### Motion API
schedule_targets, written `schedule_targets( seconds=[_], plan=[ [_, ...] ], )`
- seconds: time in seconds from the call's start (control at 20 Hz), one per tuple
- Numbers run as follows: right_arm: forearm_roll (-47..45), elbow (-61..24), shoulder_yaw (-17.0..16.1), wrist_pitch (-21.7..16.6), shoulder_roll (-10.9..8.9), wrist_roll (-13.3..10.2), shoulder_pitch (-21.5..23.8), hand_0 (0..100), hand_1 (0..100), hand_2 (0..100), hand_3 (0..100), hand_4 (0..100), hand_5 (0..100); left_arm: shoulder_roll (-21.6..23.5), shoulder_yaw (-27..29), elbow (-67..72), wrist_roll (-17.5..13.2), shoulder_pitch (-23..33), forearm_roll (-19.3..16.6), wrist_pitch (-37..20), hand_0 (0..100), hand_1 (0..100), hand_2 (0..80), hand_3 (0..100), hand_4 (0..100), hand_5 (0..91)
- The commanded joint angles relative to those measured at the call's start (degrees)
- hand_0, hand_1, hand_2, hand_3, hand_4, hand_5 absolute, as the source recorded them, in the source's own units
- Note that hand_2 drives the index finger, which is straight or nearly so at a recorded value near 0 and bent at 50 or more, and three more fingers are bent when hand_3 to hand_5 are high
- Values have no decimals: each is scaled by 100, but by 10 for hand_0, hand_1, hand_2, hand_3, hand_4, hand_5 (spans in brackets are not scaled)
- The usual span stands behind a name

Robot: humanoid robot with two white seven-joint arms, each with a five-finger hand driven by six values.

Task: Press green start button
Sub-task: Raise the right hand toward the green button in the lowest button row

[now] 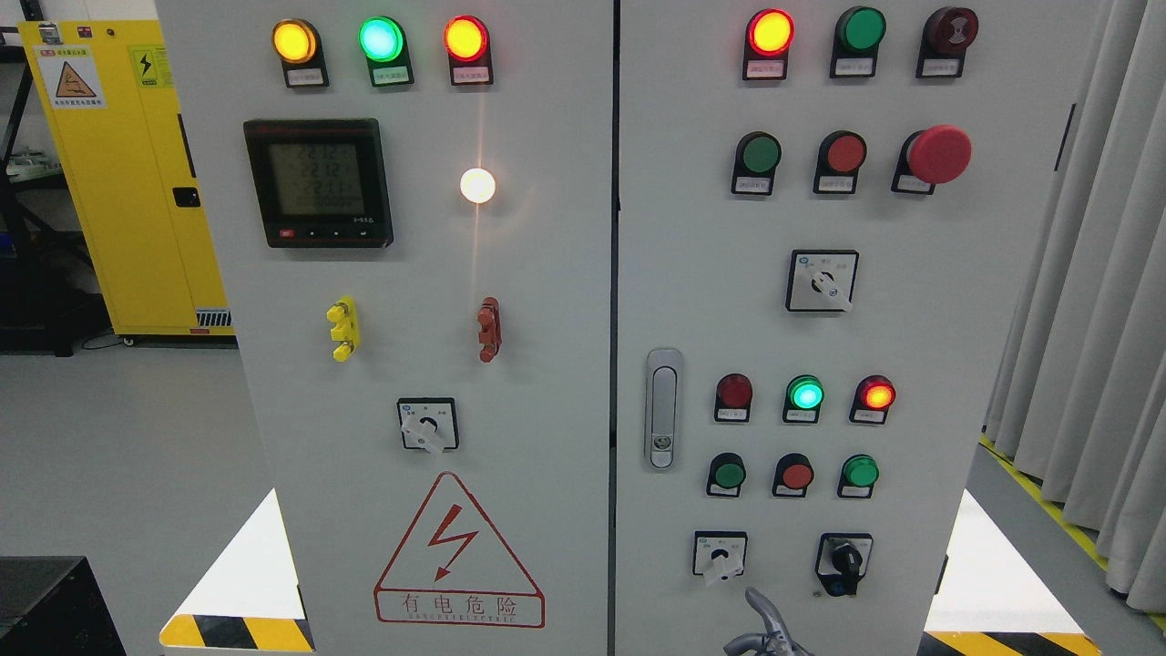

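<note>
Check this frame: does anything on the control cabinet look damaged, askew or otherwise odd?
Nothing stands out. The indicator lamps, green push buttons, selector switches and the red mushroom emergency stop all sit straight and intact. Only a robot hand's fingertips show at the bottom edge, touching no control.

Green start button (760,155), round, unlit, in black housing, sat on right door's upper panel, left of red button (843,155) in same row.

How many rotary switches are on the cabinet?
4: one on the left door; three on the right door, mid-height, bottom left and bottom right. None appear hidden.
</note>
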Motion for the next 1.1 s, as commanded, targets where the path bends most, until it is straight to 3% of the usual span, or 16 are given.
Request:
schedule_targets(
  seconds=[0.0,0.4,0.6,1.05],
  plan=[
    [1240,-1,-376,185,10,1,-378,475,858,0,920,997,1000,-1,1,0,1,0,2,5,120,556,0,0,0,0],
    [1855,78,-359,748,-34,54,-1011,544,873,0,955,1000,1000,-1,1,0,1,0,2,5,120,556,0,0,0,0],
    [1995,113,-359,783,-43,54,-1257,550,877,0,967,1000,1000,-1,1,0,1,0,2,5,120,556,0,0,0,0],
    [2181,201,-236,783,-52,159,-1337,608,896,0,971,1000,1000,7,1,0,1,0,-7,5,120,556,0,0,0,0]
  ],
)
